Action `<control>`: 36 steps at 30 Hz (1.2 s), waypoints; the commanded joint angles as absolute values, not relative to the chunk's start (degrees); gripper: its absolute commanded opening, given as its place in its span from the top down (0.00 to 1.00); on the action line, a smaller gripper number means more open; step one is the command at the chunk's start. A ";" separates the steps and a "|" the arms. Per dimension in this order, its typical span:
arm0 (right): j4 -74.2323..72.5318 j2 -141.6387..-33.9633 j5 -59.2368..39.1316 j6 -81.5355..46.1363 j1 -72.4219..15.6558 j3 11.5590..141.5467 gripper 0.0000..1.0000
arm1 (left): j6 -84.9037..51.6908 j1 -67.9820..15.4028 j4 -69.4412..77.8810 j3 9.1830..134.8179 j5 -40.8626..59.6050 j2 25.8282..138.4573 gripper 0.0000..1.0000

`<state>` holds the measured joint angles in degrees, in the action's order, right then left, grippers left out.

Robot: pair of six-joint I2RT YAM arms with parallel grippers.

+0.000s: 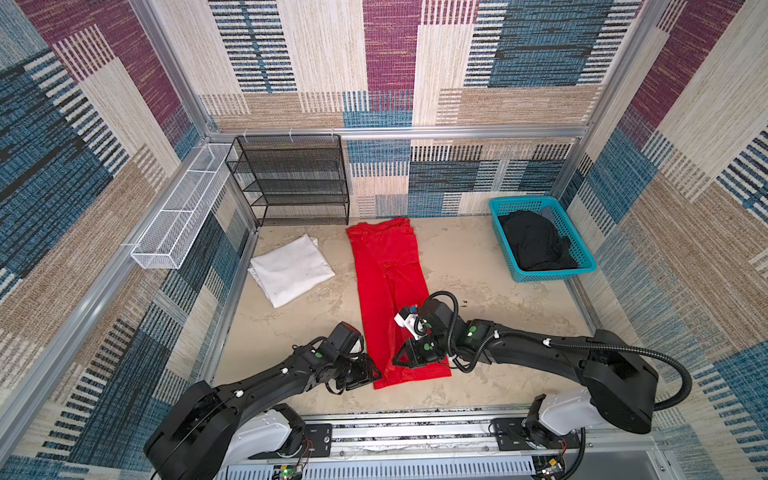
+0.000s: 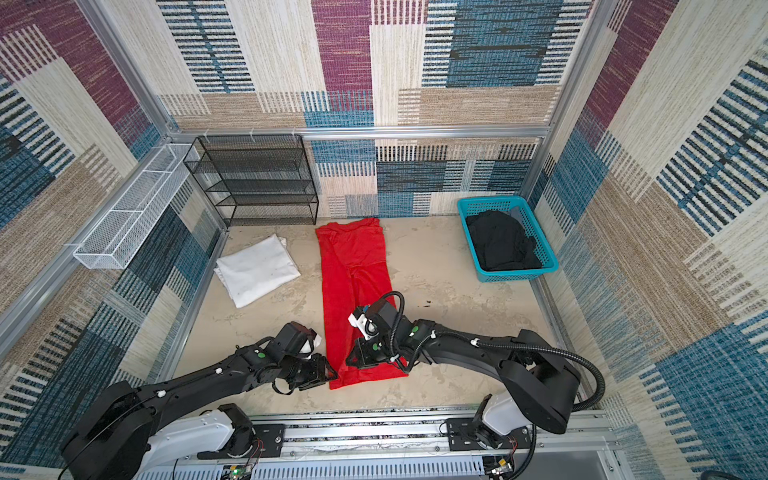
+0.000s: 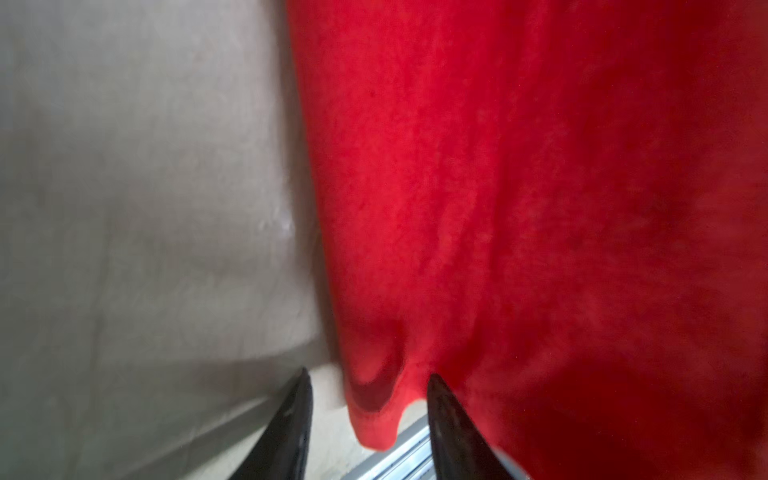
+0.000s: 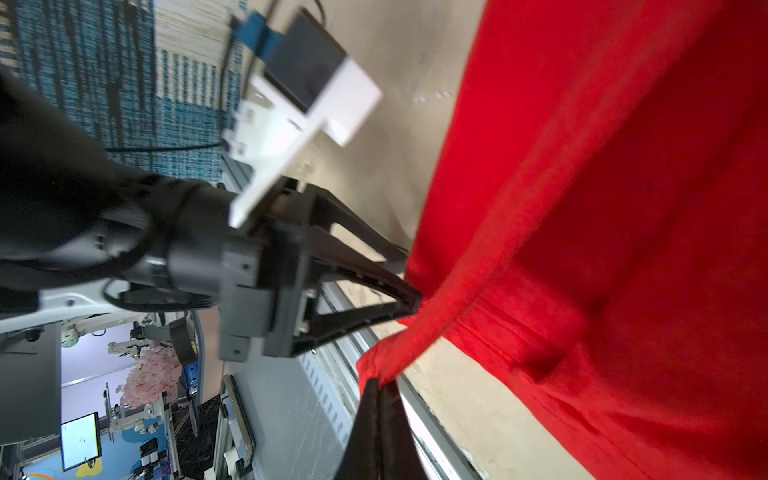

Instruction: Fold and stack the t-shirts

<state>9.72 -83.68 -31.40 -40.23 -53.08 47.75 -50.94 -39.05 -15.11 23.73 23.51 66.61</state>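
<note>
The red t-shirt lies as a long narrow strip down the middle of the table. My right gripper reaches across its near end and is shut on a corner of the red hem, which is lifted a little. At the strip's near left corner, my left gripper stands open, with a flap of red cloth between its fingertips. The white t-shirt lies folded at the left. The black t-shirt is bunched in the teal basket.
The teal basket stands at the back right. A black mesh shelf is against the back wall, and a white wire tray hangs on the left wall. The aluminium rail runs along the table's near edge.
</note>
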 commanded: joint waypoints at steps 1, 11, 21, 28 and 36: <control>9.29 -84.60 -33.13 -40.40 -53.17 51.07 1.00 | -52.81 -39.20 -12.91 22.46 22.67 67.22 0.55; 4.78 -79.29 -32.38 -47.01 -53.17 39.44 1.00 | -51.34 -39.46 -16.56 22.92 21.63 68.74 0.80; -0.36 -77.55 -30.08 -50.05 -53.12 27.81 1.00 | -47.97 -39.46 -24.89 24.90 19.43 69.66 0.84; 1.83 -81.03 -26.95 -46.73 -53.15 28.66 0.75 | -46.82 -39.46 -30.93 25.23 19.43 65.42 0.87; 14.90 -68.48 -19.90 -45.76 -53.05 29.62 0.56 | -49.21 -39.53 -29.07 21.63 23.32 56.62 0.77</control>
<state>9.26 -72.25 -24.45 -46.24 -53.12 28.99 -48.05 -39.48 -30.41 22.28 21.32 58.50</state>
